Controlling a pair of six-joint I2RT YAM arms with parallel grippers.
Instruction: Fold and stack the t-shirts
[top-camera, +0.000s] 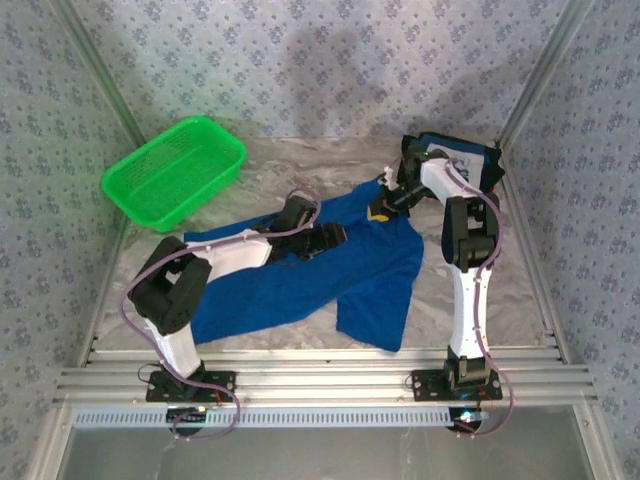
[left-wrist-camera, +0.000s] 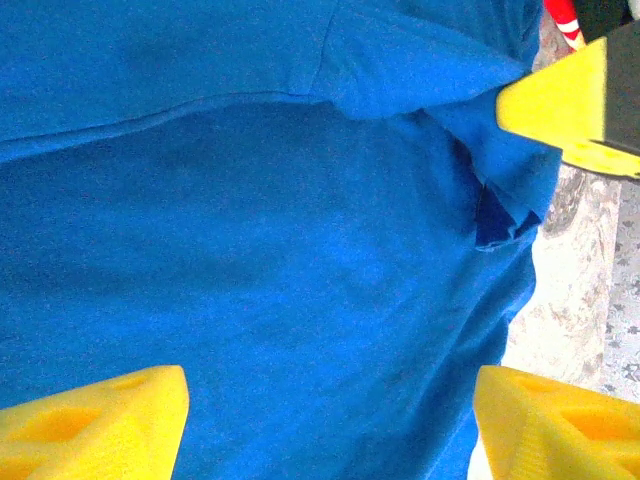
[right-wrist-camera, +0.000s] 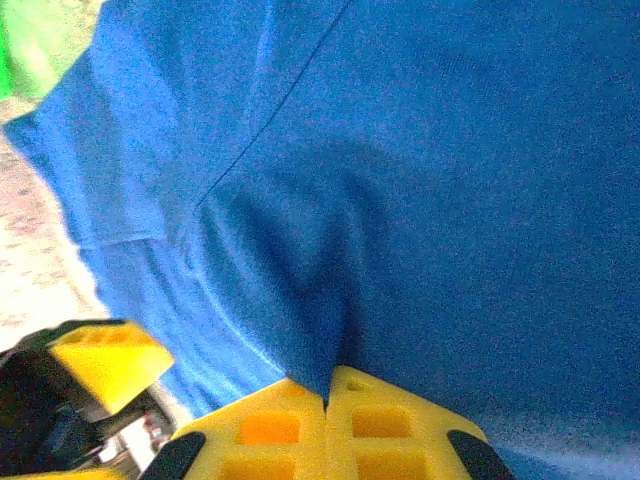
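Here's the royal blue t-shirt (top-camera: 300, 285), sprawled limp and rumpled on the marbled desk (top-camera: 520, 300), not yet flat enough to fold. The right end effector (top-camera: 382, 208) sits at the shirt's far-right corner. Its wrist view shows the grip: the yellow fingers (right-wrist-camera: 270, 430) are pressed tight together with a ridge of blue cloth nipped between them, and the fabric puckers up from the bite. That looks like an anchor hold, a corner taken so the cloth can be drawn taut. A little further in along the shirt's far edge, the left end effector (top-camera: 340, 235) hangs low over the fabric with its jaws spread wide and nothing between them. From its own camera, the yellow tips frame an open stretch of jersey, probably picking a second hold to spread the shirt. The cloth is a soft matte knit with a stitched seam (right-wrist-camera: 270, 110) running across it, and a short sleeve folds over on itself beside the right arm's finger. The fingers are blocky hard plastic, wedge-shaped with square pockets. Beyond the shirt's far-right corner lies a navy t-shirt (top-camera: 480, 165), white panel up. Off the far-left corner, close by, sits a green mesh basket (top-camera: 175, 170).
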